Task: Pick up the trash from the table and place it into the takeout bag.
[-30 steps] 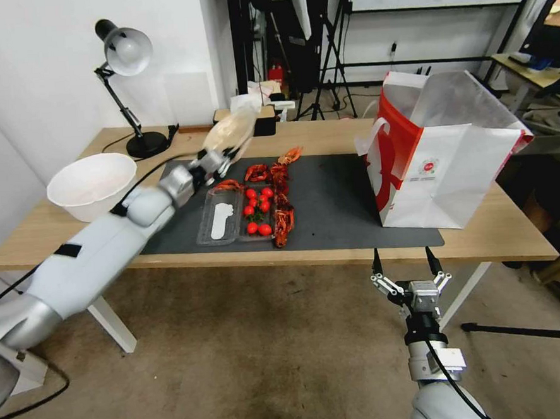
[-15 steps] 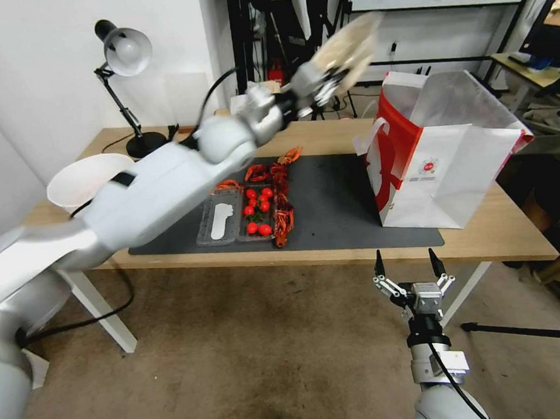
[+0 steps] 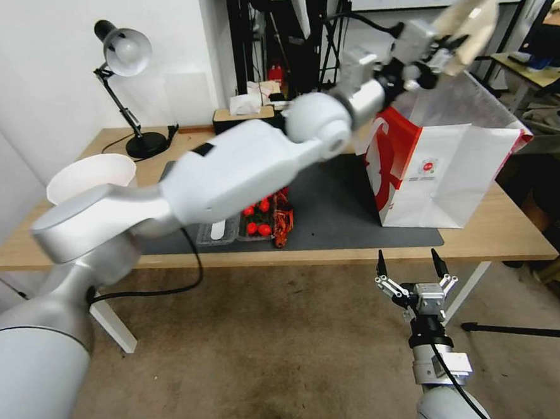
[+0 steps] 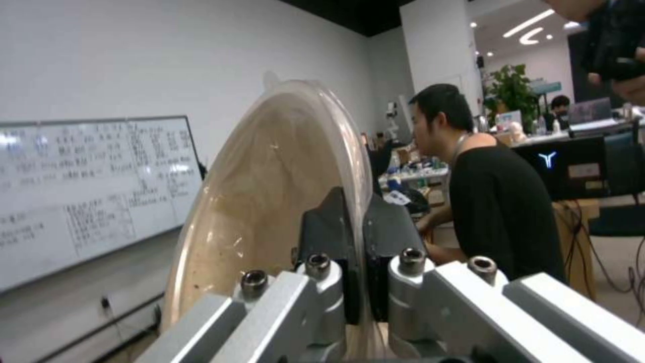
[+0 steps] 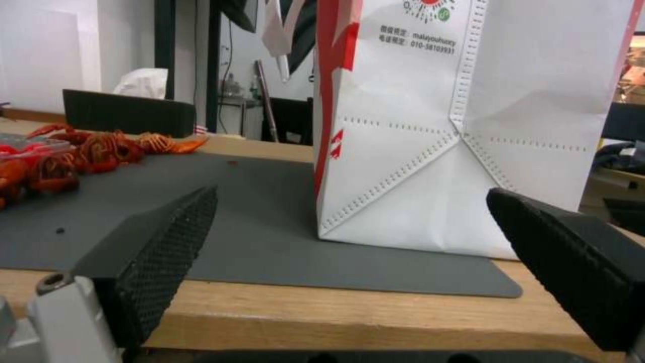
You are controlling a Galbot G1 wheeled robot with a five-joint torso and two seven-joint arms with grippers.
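Light-wood table [image 3: 484, 238] carried takeout bag [image 3: 445, 168]; left gripper [image 3: 442, 53] pinched beige shallow bowl [image 3: 471, 24] above bag mouth, likely for dropping in; right gripper [image 3: 410, 266] hung spread near table edge.

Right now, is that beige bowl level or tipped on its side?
Tipped: the beige shallow bowl stands on edge, its rim pinched in the left gripper, above the takeout bag.

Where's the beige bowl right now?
In the head view the beige shallow bowl is up in the air, gripped on edge at its rim by the left hand, above the open top of the takeout bag at the table's right end.
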